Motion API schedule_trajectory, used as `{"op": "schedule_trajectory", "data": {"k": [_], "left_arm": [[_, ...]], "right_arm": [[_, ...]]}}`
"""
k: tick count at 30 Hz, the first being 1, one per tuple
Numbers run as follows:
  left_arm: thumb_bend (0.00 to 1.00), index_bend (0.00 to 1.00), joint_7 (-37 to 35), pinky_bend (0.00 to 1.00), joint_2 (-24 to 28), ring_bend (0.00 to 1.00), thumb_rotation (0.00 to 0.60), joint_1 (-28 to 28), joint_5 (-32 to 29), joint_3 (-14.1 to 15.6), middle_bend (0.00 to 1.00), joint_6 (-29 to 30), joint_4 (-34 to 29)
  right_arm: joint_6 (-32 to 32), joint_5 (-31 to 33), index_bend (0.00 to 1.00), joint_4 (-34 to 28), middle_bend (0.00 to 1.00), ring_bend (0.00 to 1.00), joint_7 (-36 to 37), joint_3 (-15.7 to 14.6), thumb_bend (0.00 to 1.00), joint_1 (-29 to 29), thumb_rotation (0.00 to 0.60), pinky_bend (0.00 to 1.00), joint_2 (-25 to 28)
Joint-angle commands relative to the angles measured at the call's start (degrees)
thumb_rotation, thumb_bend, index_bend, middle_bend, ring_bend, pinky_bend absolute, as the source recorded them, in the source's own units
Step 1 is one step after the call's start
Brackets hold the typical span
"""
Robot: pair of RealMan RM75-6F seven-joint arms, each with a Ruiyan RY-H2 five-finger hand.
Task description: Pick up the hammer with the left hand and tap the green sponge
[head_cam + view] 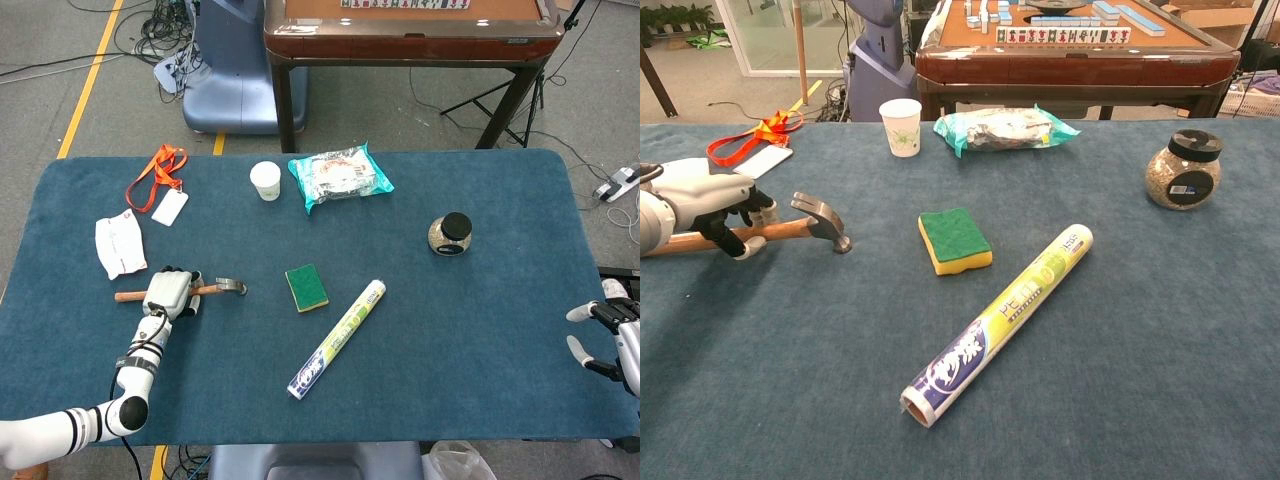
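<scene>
The hammer (224,287) (790,229), with a wooden handle and a steel head, lies at the left of the blue table, its head pointing toward the middle. My left hand (167,291) (702,198) is over the handle, fingers curled round it. The green sponge (306,287) (954,238), yellow underneath, lies flat near the table's centre, a short way right of the hammer head. At the far right edge in the head view, my right hand (608,335) rests with fingers apart and nothing in it.
A rolled wrap tube (338,338) (1000,320) lies diagonally in front of the sponge. A paper cup (265,181), a teal packet (340,175) and a black-lidded jar (450,234) stand further back. An orange lanyard with a card (160,180) and a white cloth (120,246) lie at the left.
</scene>
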Motion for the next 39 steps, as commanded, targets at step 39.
{"op": "schedule_trajectory", "data": {"k": [39], "left_arm": [[0.51,0.63,-10.07,0.15,4.30,0.47,0.600,1.68,5.85,-1.60,0.64,-3.80,-3.23]], "right_arm": [[-0.24,0.15,0.46,0.00,0.45,0.39,0.08,0.02,0.32,0.07,0.600,0.26,0.04]]}}
